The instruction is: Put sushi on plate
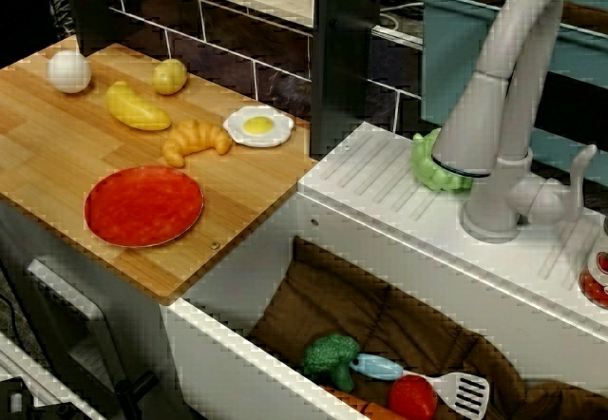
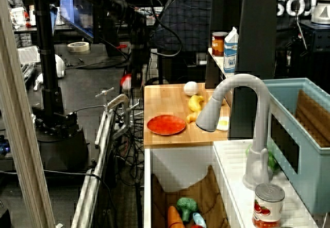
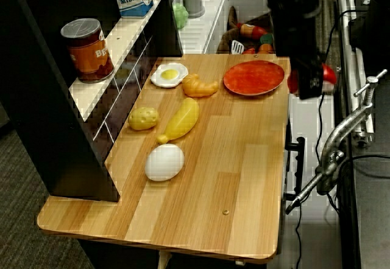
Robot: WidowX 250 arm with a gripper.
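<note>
Red-orange plate [image 1: 144,206] bare (gripper [image 3: 312,81] grips sushi [image 3: 328,78]).

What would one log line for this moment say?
tool: shut on sushi | sushi: held beside plate, not on it | plate: bare, on counter

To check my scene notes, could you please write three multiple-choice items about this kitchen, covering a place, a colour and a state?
1. The broccoli lies: A in the sink; B on a shelf; C on the floor.
2. The plate is: A blue; B red-orange; C white.
3. The sushi is: A on the plate; B held at the pincer; C in the sink.
Answers: A, it sits down in the basin; B, its disc is red-orange; B, it hangs at the pincer beyond the counter edge.
</note>
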